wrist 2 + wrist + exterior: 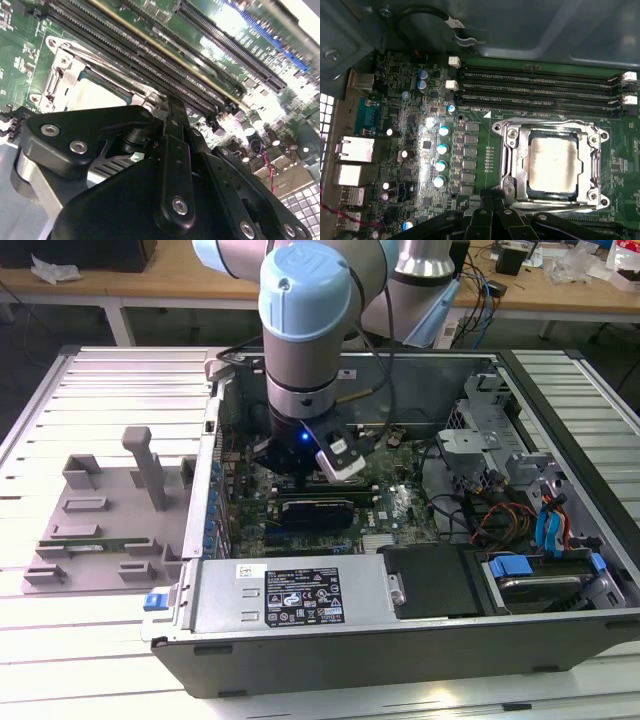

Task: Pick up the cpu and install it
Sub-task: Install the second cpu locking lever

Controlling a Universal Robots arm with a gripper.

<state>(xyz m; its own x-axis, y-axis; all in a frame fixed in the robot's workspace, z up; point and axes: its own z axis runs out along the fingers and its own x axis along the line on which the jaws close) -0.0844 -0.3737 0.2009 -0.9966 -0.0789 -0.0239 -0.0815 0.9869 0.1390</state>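
I've got the arm (305, 330) reaching down into the open computer case (400, 640), wrist low over the motherboard (390, 510).

In the first wrist view the cpu (553, 164) sits flat inside the socket frame (512, 165), shiny top up, just beside the memory slots (540, 85). In the second wrist view the cpu (92, 95) shows as a pale patch in the same metal frame, partly hidden behind the gripper (170, 107).

The two fingers (172, 150) look pressed together with nothing between them, though the tips are hard to make out from this angle. They are near the socket's edge; I can't tell if they touch it.

Outside the case, on the exterior view's left, the grey tray (100, 520) with posts sits on the slatted table (60, 640).
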